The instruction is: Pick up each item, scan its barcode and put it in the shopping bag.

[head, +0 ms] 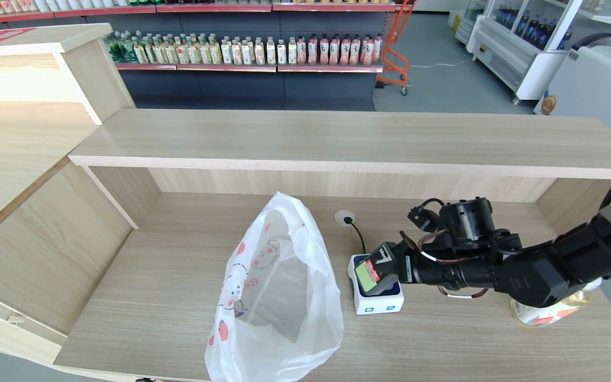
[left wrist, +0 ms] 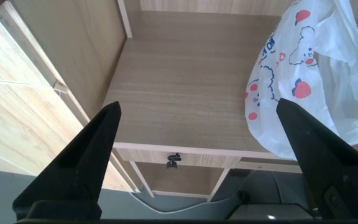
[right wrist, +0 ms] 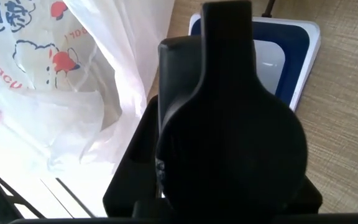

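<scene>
The right gripper point(head: 378, 269) clamps a small green packet point(head: 367, 276) just above the barcode scanner point(head: 378, 303), evidently for a read, shopping bag point(head: 279, 297) gaping beside it, while the left gripper point(left wrist: 199, 109) hangs wide open, empty.

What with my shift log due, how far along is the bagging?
Done: nothing yet, as far as can be seen; no item can be made out inside the bag. In hand: the right gripper holds a green packet over the scanner. Left: bagging it, then scanning and bagging the bottle beside the right arm. The left gripper is open.
</scene>
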Controlling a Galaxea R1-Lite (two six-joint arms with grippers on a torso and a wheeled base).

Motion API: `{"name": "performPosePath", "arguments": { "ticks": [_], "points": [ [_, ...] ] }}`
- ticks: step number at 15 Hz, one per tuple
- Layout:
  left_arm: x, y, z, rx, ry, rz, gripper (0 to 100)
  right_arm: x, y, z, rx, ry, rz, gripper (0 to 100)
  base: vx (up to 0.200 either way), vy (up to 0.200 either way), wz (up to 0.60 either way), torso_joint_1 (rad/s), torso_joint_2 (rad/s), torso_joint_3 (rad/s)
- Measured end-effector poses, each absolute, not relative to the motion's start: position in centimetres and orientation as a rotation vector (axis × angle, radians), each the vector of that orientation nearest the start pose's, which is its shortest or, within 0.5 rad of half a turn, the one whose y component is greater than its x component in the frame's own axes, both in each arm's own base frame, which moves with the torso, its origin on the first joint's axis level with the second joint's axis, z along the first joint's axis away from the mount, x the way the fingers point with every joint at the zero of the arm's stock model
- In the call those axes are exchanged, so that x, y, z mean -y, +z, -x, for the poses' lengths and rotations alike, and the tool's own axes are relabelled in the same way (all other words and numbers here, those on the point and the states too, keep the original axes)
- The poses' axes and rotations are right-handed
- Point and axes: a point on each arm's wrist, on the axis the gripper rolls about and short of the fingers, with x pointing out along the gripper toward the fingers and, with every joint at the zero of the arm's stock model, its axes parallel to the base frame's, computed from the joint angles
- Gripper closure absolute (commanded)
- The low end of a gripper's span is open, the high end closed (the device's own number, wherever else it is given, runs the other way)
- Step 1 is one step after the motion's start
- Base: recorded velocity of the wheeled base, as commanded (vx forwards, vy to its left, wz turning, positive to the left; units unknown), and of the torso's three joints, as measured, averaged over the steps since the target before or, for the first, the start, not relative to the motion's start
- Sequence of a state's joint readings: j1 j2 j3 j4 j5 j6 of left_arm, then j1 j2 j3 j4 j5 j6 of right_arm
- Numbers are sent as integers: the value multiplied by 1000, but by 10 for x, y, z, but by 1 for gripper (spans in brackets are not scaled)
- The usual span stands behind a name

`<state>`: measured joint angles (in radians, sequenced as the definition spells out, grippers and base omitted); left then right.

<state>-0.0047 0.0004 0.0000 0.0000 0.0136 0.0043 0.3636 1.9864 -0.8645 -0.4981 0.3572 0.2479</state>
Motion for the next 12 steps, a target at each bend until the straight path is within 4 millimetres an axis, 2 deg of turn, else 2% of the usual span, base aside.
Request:
{"name": "performPosePath", "arguments": {
  "ticks": [2,4,7,10,12],
  "points": [
    [0,75,23,0,9,-4,0,-133,100,-321,-703,619,-253,100,0,0,0,0,0,0],
    [0,75,23,0,9,-3,0,-134,122,-315,-647,635,-285,100,0,0,0,0,0,0],
    [0,75,23,0,9,-1,0,-123,152,-290,-550,669,-224,100,0,0,0,0,0,0],
    [0,75,23,0,9,2,0,-110,164,-261,-507,691,-178,100,0,200,0,-1,2,2],
    [0,75,23,0,10,2,0,-106,169,-249,-492,727,-187,100,0,200,0,10,5,5]
  ]
}}
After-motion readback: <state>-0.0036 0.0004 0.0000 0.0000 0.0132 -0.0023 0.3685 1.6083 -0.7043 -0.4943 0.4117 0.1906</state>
